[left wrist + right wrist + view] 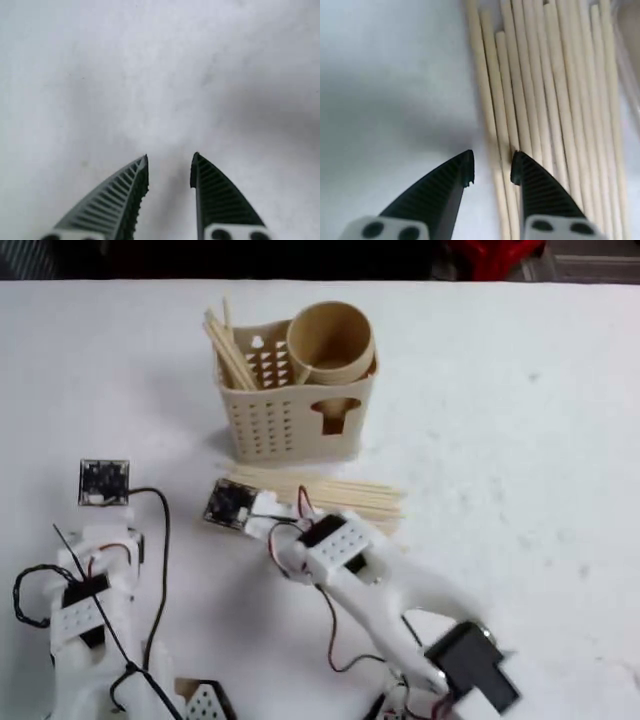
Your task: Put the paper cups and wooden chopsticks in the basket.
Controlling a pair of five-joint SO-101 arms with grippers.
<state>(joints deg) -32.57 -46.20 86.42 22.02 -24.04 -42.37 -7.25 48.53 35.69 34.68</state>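
Observation:
A cream perforated basket stands at the back middle of the table. Inside it sit a paper cup and several wooden chopsticks leaning in its left corner. More chopsticks lie in a flat bundle on the table just in front of the basket. My right gripper is open low over this bundle, with the outermost stick passing between its fingertips. My left gripper is open above bare white table, holding nothing; its arm is at the front left.
The right arm stretches from the front edge toward the basket. Black and red cables trail across the front left of the table. The white table stretches away to the right of the basket.

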